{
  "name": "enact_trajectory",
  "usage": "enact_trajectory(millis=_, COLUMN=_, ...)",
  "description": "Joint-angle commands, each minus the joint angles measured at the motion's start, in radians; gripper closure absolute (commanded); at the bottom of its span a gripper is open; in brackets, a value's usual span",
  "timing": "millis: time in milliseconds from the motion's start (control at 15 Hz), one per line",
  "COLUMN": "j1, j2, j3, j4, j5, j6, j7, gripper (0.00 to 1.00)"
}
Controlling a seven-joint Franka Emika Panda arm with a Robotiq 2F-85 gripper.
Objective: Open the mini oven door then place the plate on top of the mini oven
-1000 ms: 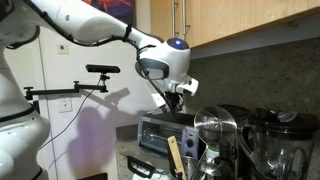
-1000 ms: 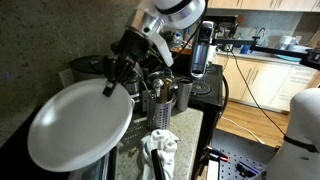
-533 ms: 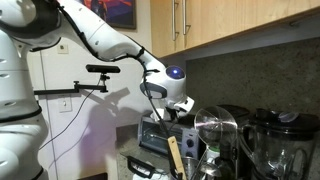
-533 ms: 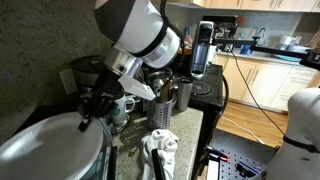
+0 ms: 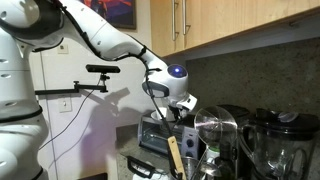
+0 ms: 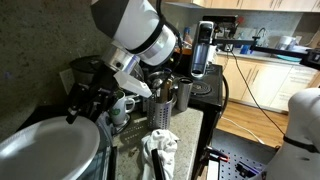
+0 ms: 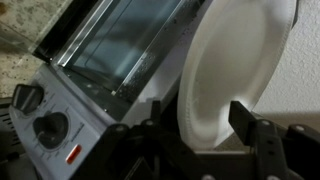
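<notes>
Lowered slightly, the bent arm (image 5: 108,44) holds its tool (image 7: 205,128) open around the plate (image 7: 238,65), on top of the mini oven (image 7: 95,75)

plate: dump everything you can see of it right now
The plate is round and plain white, with a smooth surface and a shallow raised rim; its material is unclear. It lies nearly flat, with nothing on it. Its rim is between the open fingers of the gripper. It sits on top of the mini oven. In an exterior view it fills the lower corner.
</notes>
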Motion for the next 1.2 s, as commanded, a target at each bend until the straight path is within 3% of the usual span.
enact_trajectory(millis=0, j1=-0.025, j2=-0.047, j3=-0.001, j4=-0.014, j5=-0.104, j6=-0.029, j7=0.046, gripper=0.00)
enact_trajectory(millis=333, j1=-0.042, j2=-0.093, j3=-0.002, j4=-0.023, j5=-0.439, j6=-0.093, j7=0.178, gripper=0.00)
enact_trajectory(millis=533, j1=-0.041, j2=-0.149, j3=-0.006, j4=-0.036, j5=-0.583, j6=-0.127, j7=0.198, gripper=0.00)
enact_trajectory(millis=1133, j1=-0.039, j2=-0.340, j3=-0.065, j4=-0.081, j5=-0.742, j6=-0.295, j7=0.138, gripper=0.00)
